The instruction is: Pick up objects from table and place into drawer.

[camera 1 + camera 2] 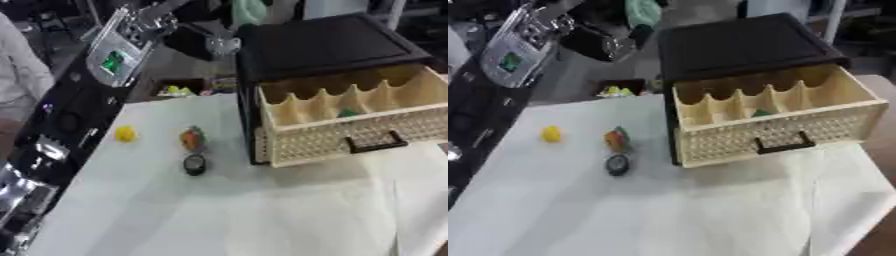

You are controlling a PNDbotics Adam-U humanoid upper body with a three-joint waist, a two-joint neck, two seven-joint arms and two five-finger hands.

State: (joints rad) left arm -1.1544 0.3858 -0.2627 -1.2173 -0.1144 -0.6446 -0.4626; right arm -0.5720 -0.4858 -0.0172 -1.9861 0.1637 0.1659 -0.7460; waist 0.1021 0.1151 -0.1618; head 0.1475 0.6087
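Three things wait on the white tabletop (219,210): a small yellow object (125,133) farthest left, then an orange-and-green object (192,139) and just below it a dark round object (194,164). To their right the drawer (367,131) stands pulled open, something green (347,113) already in one compartment. Neither robot hand shows, so its state cannot be told.

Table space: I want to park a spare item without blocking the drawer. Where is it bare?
The white table lies bare across its near half, below the dark round object and the drawer. It is crowded at the left, where the yellow object, orange object and dark one cluster.
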